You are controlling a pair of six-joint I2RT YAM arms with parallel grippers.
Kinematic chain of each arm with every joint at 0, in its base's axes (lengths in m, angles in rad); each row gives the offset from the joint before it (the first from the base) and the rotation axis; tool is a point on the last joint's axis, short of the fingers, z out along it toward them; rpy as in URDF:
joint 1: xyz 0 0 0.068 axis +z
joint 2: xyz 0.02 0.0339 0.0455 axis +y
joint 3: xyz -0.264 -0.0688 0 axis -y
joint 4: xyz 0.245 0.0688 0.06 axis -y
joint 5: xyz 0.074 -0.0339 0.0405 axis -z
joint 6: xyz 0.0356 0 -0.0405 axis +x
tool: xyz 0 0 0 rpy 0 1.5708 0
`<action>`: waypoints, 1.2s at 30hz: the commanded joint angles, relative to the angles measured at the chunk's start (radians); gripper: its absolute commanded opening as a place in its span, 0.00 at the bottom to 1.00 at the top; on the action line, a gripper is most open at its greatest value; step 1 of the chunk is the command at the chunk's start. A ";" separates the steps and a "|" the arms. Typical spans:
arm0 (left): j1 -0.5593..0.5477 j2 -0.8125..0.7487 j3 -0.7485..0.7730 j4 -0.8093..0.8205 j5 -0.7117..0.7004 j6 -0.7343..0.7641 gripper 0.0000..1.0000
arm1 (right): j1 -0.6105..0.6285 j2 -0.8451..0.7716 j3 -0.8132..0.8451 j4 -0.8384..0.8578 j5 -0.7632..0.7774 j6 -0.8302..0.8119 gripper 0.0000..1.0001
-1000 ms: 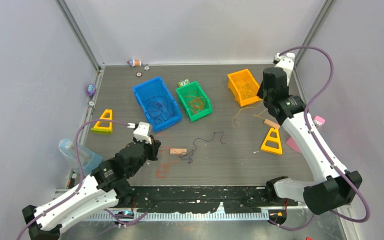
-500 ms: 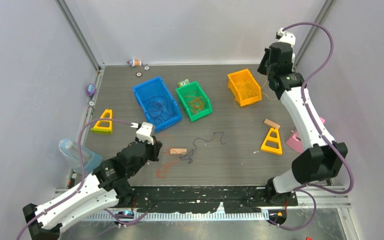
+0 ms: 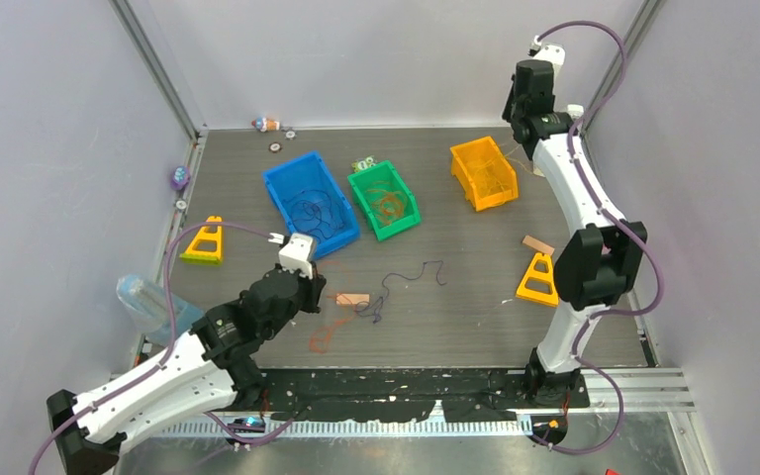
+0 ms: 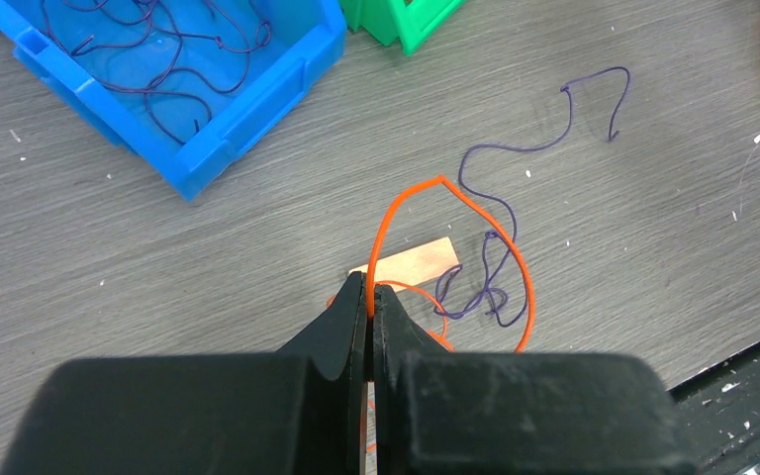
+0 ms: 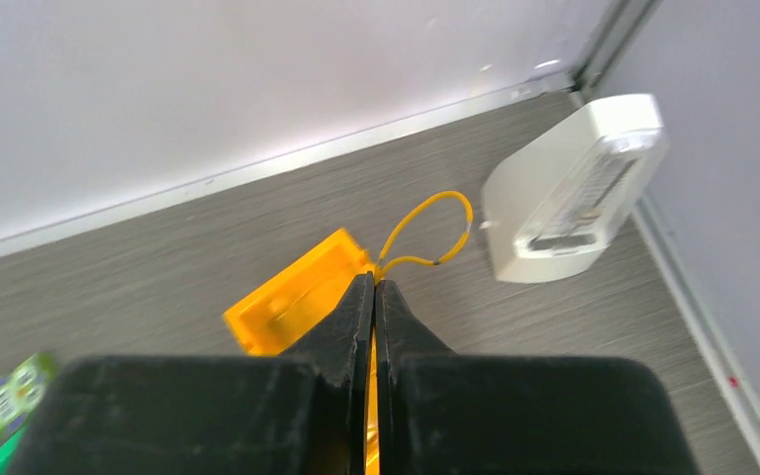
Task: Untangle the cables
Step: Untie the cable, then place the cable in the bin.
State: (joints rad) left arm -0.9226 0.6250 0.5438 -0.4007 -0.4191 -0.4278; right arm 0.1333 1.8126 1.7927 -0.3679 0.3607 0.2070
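The left claw (image 4: 371, 297) is pinched together on an orange cable (image 4: 441, 180), which loops out from the tips over a small wooden block (image 4: 411, 262) lying near the worktop's (image 3: 455, 307) near edge, left of the middle. A loose purple cable (image 4: 505, 149) lies on the worktop beside that loop, and its tangled end lies within the loop. More purple strands lie in the blue bin (image 4: 257, 114) towards the far left. The right claw (image 5: 374, 285), up by the far right corner, is clamped on a yellow cable (image 5: 447, 194) whose loop pokes past the tips above the orange bin (image 5: 287, 302).
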 commanded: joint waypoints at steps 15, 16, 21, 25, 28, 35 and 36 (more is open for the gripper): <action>0.002 0.091 0.098 0.023 0.066 0.005 0.00 | 0.088 0.303 0.100 0.273 0.295 0.005 0.05; 0.002 0.089 0.098 0.023 0.064 0.005 0.00 | 0.096 0.322 0.101 0.277 0.294 0.010 0.05; 0.002 0.064 0.079 0.030 0.068 -0.002 0.00 | 0.163 0.388 0.109 0.293 0.345 0.005 0.05; 0.002 0.043 0.057 0.037 0.063 -0.002 0.00 | 0.170 0.419 0.104 0.265 0.338 0.058 0.05; 0.002 0.033 0.054 0.026 0.059 0.002 0.00 | 0.133 0.436 0.100 0.203 0.271 0.175 0.05; 0.002 0.013 0.052 0.017 0.050 0.013 0.00 | 0.013 0.401 -0.062 0.211 -0.045 0.394 0.05; 0.002 0.011 0.052 0.017 0.051 0.014 0.00 | 0.000 0.397 -0.075 0.215 -0.079 0.396 0.05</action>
State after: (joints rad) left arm -0.9226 0.6540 0.5980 -0.4019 -0.3557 -0.4183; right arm 0.1890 2.2539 1.7847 -0.1654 0.4507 0.4759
